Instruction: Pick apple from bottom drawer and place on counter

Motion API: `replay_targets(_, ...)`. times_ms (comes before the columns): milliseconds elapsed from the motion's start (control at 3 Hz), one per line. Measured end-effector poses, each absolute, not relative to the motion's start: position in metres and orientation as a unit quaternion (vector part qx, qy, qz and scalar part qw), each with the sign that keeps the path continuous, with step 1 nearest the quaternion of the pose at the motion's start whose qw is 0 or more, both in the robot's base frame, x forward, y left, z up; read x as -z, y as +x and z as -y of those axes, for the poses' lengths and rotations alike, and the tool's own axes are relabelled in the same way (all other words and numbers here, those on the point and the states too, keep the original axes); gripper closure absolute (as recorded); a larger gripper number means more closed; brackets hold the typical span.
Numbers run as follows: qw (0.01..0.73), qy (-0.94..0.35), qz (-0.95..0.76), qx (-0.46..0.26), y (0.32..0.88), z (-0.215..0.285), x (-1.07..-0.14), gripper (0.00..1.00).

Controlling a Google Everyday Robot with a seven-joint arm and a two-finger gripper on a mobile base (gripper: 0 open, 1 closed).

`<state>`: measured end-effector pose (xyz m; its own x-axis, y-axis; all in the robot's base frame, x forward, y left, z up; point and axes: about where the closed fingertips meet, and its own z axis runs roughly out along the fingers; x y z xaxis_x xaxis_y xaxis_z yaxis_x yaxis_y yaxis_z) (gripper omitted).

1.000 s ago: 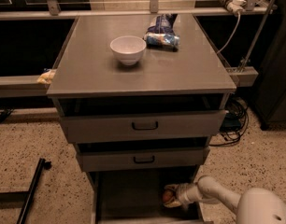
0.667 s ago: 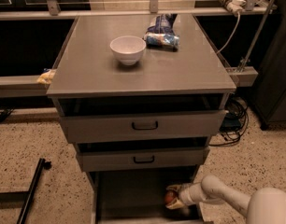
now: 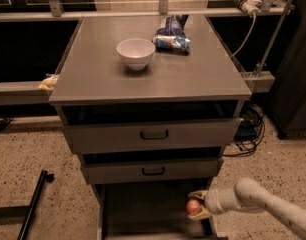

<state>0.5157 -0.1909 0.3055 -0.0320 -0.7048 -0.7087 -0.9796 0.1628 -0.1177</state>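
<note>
1. Looking at the lower right of the frame, we see the gripper (image 3: 197,207) reaching in from the right edge, its two fingers clamped on the apple (image 3: 193,206), one above it and one below.
2. We place the apple over the right side of the bottom drawer (image 3: 143,206), close to its right wall and just below the middle drawer (image 3: 153,170).
3. We note that the counter (image 3: 193,79) lies straight up the frame from the apple, with the middle drawer and top drawer (image 3: 153,134) jutting out between them.
4. We judge the gripper is already rising.
5. We would aim for the counter's lower right, away from the white bowl (image 3: 136,52) and snack bag (image 3: 172,39).
</note>
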Motion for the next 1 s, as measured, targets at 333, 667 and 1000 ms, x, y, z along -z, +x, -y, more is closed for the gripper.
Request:
replay_targets(333,0.334,-0.622,-0.682,-0.189,0.527,0.200,-0.333,1.00)
replay_targets(667,0.334,-0.622,-0.682,-0.189,0.527,0.200,-0.333,1.00)
replay_targets(1000,0.353,-0.627,-0.670,-0.181,0.528,0.194,-0.381,1.00)
